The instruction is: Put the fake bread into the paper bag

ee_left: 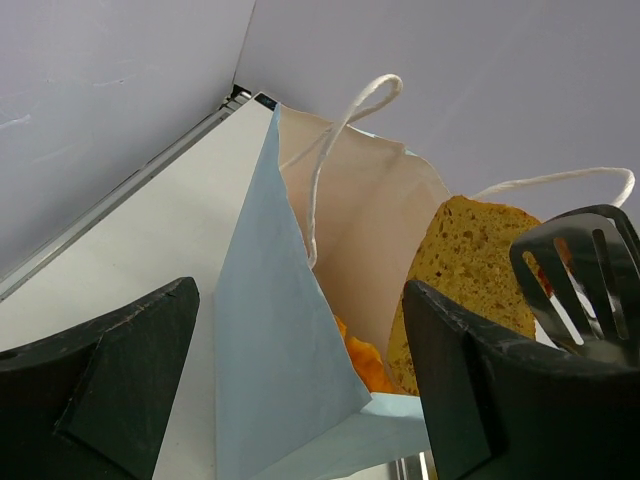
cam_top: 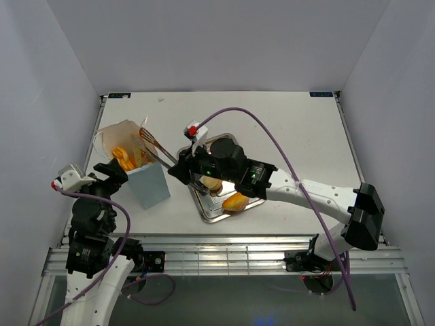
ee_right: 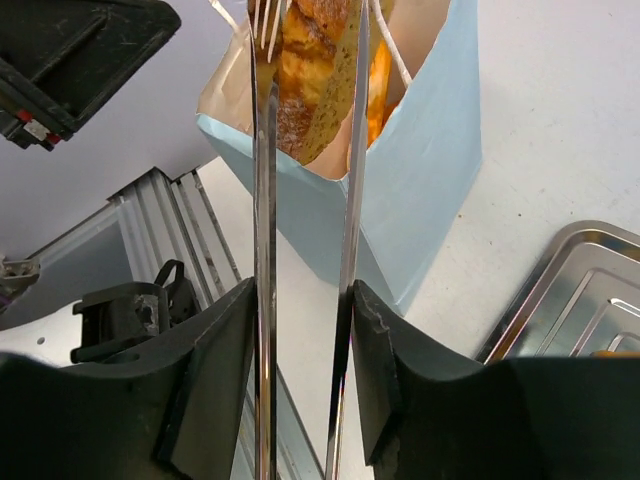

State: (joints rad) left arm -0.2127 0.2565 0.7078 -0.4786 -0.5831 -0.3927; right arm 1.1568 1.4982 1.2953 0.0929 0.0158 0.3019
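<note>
While right claw point(ee_right: 305, 300) clamps tongs point(ee_right: 262, 200) pinching bread point(ee_right: 310, 90) above paper bag point(ee_right: 420, 170), left claw point(ee_left: 300, 295) gapes.

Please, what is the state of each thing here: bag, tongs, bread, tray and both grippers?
paper bag: upright, open, bread pieces inside.
tongs: gripped by right gripper, loaf between tips.
loaf: between tong tips, in the bag's mouth.
tray: pastries on it.
left gripper: jaws open, bag corner between them.
right gripper: jaws shut on tongs.
</note>
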